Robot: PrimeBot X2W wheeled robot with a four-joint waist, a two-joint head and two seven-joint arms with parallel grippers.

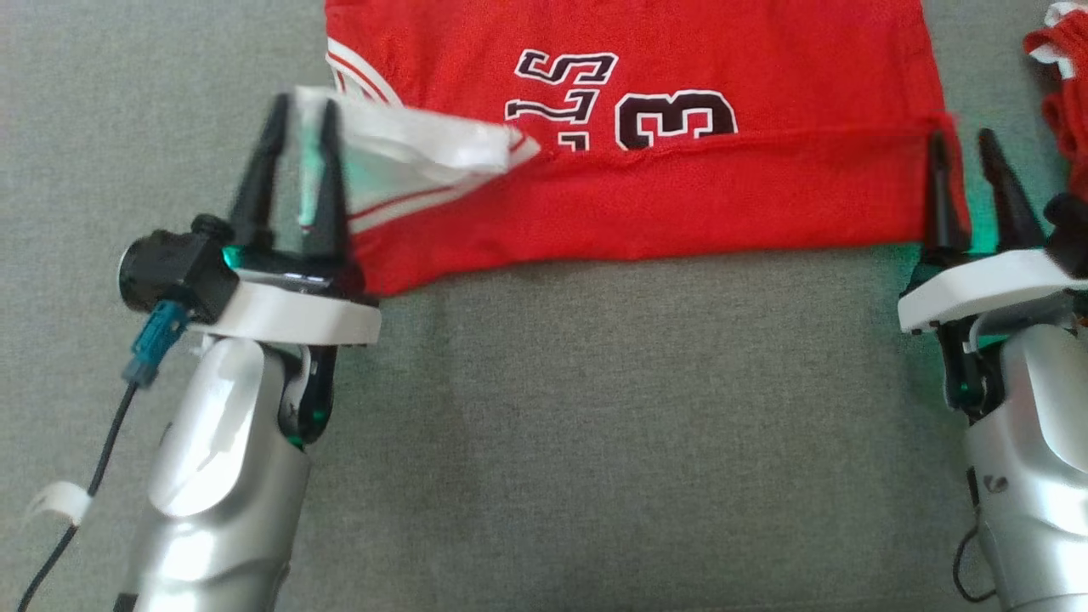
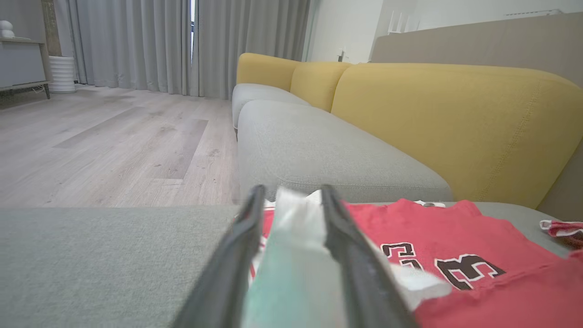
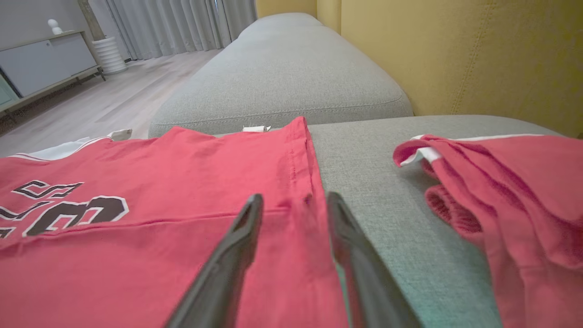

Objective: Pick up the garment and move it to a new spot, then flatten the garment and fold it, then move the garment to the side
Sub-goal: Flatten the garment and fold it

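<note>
The garment (image 1: 680, 195) is a red jersey with black-and-white numbers, spread across the grey sofa seat (image 1: 595, 425), its near part folded over along a crease. At its left corner a white-lined flap (image 1: 425, 144) stands lifted and blurred between the spread fingers of my left gripper (image 1: 303, 104). In the left wrist view the same pale fabric fills the gap of the left gripper (image 2: 292, 189), with the garment (image 2: 455, 237) to the right. My right gripper (image 1: 960, 136) stands open at the fold's right corner; the right wrist view has the right gripper (image 3: 295, 197) straddling the garment (image 3: 159, 182) edge.
A second red garment (image 1: 1067, 76) lies bunched at the far right, close to my right gripper, and appears again as a red garment (image 3: 524, 182). Yellow back cushions (image 2: 455, 118) stand behind the seat. Wooden floor (image 2: 114, 136) lies beyond the sofa's left end.
</note>
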